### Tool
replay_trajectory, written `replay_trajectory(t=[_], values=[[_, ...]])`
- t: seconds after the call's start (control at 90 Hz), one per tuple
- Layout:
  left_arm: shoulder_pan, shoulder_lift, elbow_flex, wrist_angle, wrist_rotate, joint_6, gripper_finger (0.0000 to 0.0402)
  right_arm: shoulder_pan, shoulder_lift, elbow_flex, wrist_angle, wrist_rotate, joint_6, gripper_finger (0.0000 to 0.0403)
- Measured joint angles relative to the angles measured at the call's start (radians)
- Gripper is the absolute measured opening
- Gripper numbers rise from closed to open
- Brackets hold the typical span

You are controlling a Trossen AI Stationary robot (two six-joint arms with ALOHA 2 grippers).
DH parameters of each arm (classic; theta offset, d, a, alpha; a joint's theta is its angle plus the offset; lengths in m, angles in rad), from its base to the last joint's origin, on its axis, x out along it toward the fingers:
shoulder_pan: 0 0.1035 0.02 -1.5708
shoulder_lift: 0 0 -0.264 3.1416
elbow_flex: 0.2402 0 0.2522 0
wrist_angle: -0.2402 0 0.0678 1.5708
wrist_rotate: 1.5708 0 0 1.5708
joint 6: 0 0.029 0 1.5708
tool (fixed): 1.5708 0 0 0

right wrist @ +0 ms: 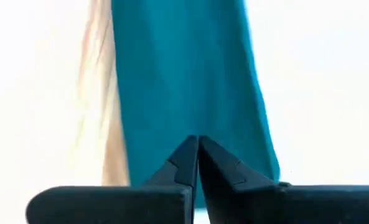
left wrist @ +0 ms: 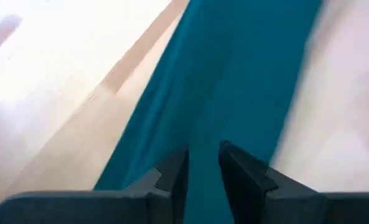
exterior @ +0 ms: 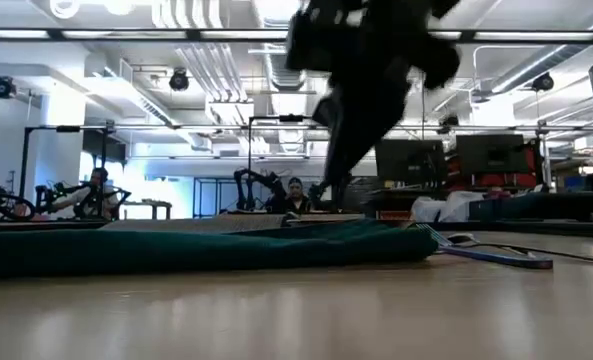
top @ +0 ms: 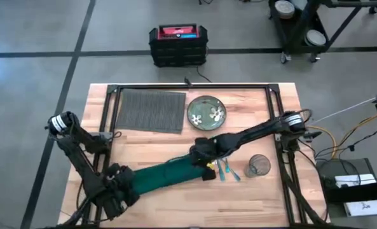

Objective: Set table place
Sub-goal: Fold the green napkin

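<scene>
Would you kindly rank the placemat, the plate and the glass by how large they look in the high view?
Largest to smallest:
1. placemat
2. plate
3. glass

Table (top: 175,203): light-wood butcher-block top with a black frame rail, standing on a grey floor.
Placemat (top: 150,110): dark grey, ribbed, lying flat at the far left of the table.
Plate (top: 206,112): round, greenish, with white flower shapes, sitting just right of the placemat at the far edge.
Napkin (top: 169,176): dark green cloth, stretching in a long band from near left toward the centre, lying on the wood.
Cutlery (top: 227,170): blue-handled pieces lying just right of the napkin's end.
Glass (top: 259,165): clear, standing right of the cutlery, well apart from the plate.
</scene>
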Motion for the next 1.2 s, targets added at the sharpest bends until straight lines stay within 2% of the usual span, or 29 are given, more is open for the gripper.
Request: replay_trajectory(t=[0.111, 0.167, 0.256, 0.378, 0.456, 0.622, 0.811, 1.011, 1.2], values=[[0.028, 0.013, -0.003, 0.094, -0.17, 0.087, 0.0075, -0.011, -0.041, -0.03, -0.057, 0.006, 0.117, 0.0019], [0.059, 0.027, -0.011, 0.148, -0.218, 0.152, 0.0075, -0.01, -0.064, -0.057, -0.041, 0.003, 0.164, 0.0037], [0.138, 0.055, -0.034, 0.247, -0.21, 0.313, 0.0075, -0.008, -0.071, -0.123, -0.014, 0.0, 0.219, 0.0072], [0.24, 0.1, -0.076, 0.444, -0.192, 0.579, 0.0075, -0.012, -0.064, -0.211, 0.126, -0.021, 0.308, 0.0119], [0.286, 0.126, -0.111, 0.531, -0.15, 0.669, 0.0075, -0.014, -0.065, -0.252, 0.194, -0.03, 0.369, 0.0144], [0.307, 0.147, -0.215, 0.7, -0.141, 0.679, 0.0075, -0.018, -0.067, -0.298, 0.237, -0.029, 0.465, 0.018], [0.307, 0.15, -0.34, 0.932, -0.138, 0.676, 0.0075, -0.018, -0.046, -0.326, 0.311, -0.025, 0.561, 0.02], [0.307, 0.151, -0.384, 0.998, -0.149, 0.676, 0.0075, -0.018, 0.006, -0.336, 0.405, -0.022, 0.641, 0.0205], [0.306, 0.177, -0.385, 1.011, -0.164, 0.676, 0.0075, -0.016, 0.021, -0.335, 0.449, -0.018, 0.638, 0.019]])
